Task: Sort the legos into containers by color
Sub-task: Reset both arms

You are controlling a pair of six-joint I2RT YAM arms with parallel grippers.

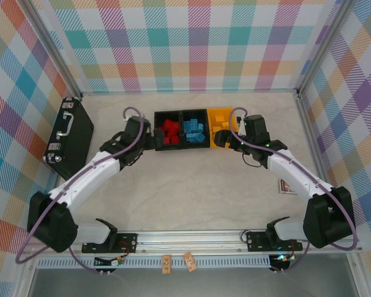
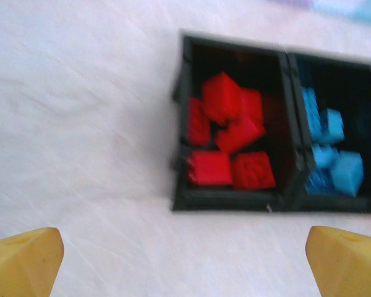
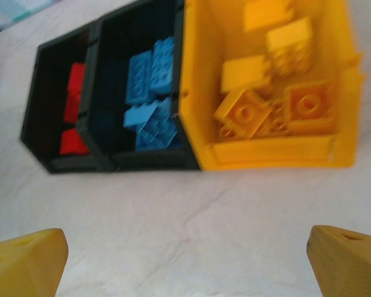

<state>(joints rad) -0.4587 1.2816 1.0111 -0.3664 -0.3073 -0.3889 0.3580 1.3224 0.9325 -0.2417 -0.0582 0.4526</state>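
Left end effector point(image 2: 185, 263): fingers wide apart, empty, just off the red end of the bins point(image 2: 235, 203). Right end effector point(image 3: 185, 263): same, at the yellow end. Reds point(image 2: 232, 139), blues point(image 2: 331, 154) and yellows point(image 3: 266, 93) each sit in their own bin, so I'd call the sort done. Risk: a wrist clips the light bin row on retract and spills it onto the surface point(image 1: 191, 192).

Illumination: bright, even, diffuse; shadows faint. Overhead view sharp. Wrist views blur the containers point(image 2: 235, 202), worst toward 12 o'clock.
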